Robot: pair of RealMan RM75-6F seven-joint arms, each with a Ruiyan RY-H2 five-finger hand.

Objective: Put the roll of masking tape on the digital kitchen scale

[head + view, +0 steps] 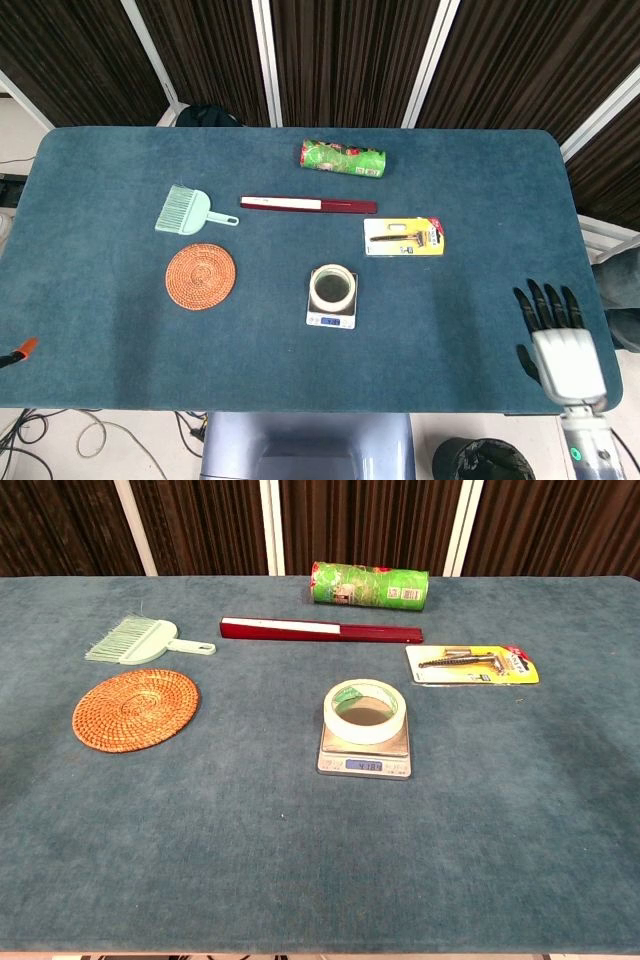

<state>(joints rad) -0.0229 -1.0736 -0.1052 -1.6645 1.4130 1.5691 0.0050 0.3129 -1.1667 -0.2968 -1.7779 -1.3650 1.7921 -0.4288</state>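
The cream roll of masking tape lies flat on the small silver digital kitchen scale near the table's middle; the display is lit. My right hand hovers at the front right corner of the table, far from the scale, fingers spread and holding nothing. It shows only in the head view. A bit of my left hand appears at the left edge of the head view.
On the blue table lie a woven round coaster, a mint hand brush, a dark red flat box, a green canister and a yellow carded tool.
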